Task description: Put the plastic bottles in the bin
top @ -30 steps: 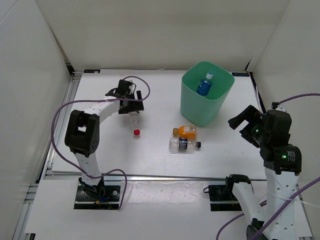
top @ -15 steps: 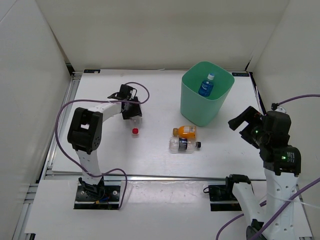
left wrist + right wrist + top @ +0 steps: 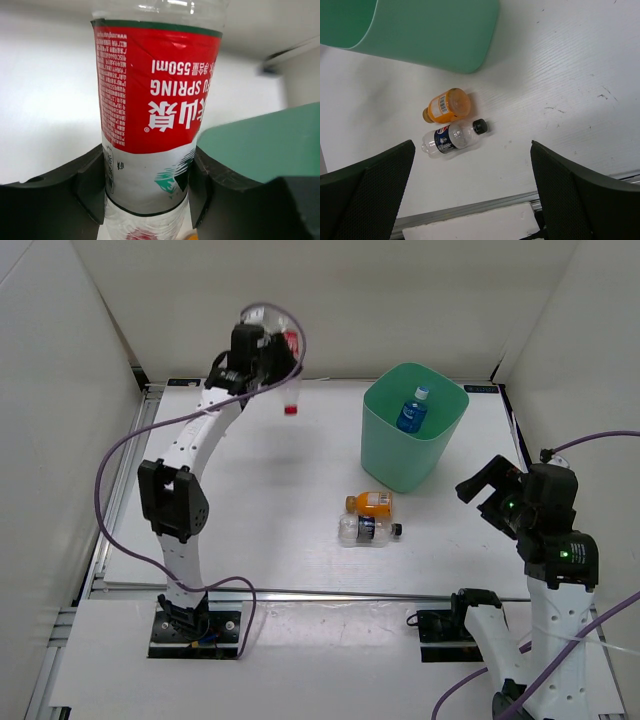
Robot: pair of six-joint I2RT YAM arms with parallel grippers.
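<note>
Top view: at upper left, shows the left gripper (image 3: 272, 350) clamped on the red-label bottle (image 3: 290, 380) (cap hanging down), raised well left of the bin (image 3: 400, 465). Needs carrying right until squarely over the rim before letting go. At right edge, shows the right gripper (image 3: 483, 492) spread apart, holding nothing.
Left wrist view: fills centre with the bottle, pinched across the lower part of its label between both fingers (image 3: 82, 187); bin at right.
Right wrist view: shows orange bottle (image 3: 447, 106) touching dark-label bottle (image 3: 451, 139), centre left.

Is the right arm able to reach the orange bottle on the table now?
Probably yes. The right tool is open and empty, and only bare table lies between it and the orange bottle. The black-capped bottle lies close beside it, so the grasp could be tight.
</note>
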